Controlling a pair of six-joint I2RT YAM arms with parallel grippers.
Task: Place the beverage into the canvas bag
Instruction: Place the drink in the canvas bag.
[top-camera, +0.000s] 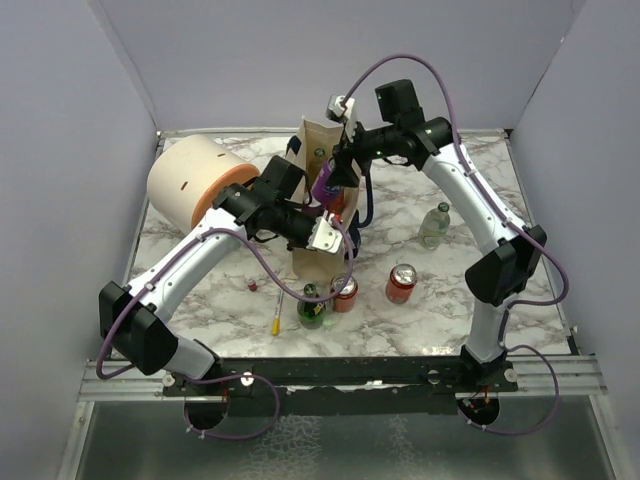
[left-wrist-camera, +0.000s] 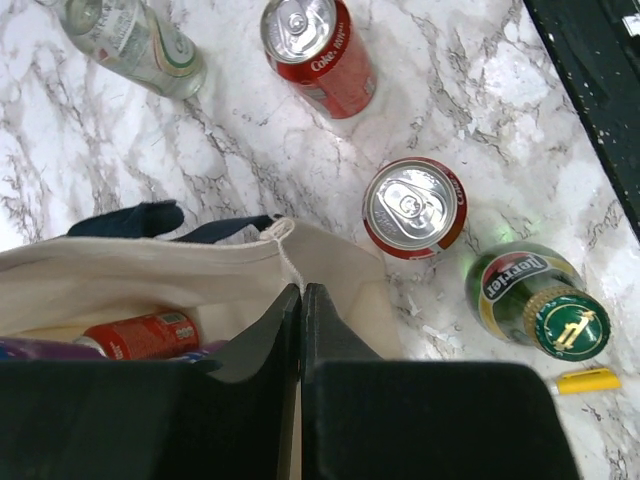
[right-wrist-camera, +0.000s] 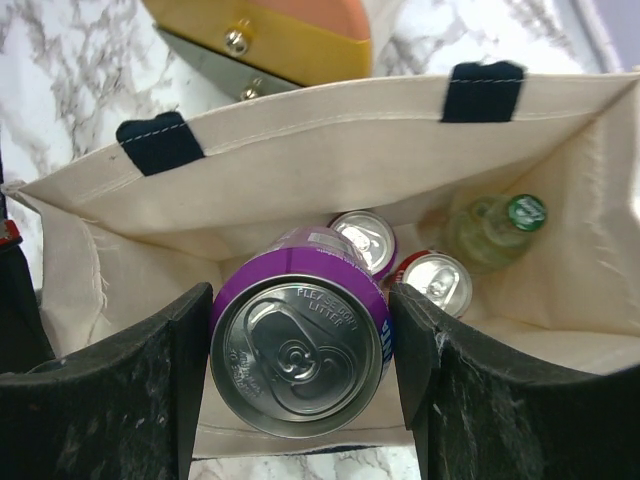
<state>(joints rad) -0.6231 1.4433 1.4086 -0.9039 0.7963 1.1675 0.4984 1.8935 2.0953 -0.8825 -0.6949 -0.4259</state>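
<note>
The cream canvas bag with navy straps stands upright mid-table. My right gripper is shut on a purple can and holds it tilted over the open mouth of the bag. In the right wrist view the purple can sits between the fingers. Two cans and a green-capped bottle lie inside the bag. My left gripper is shut on the near rim of the bag, and a red can shows inside.
In front of the bag stand two red cans and a green bottle. A clear bottle is to the right, a cream-and-orange drum to the left, and a yellow pen near the front.
</note>
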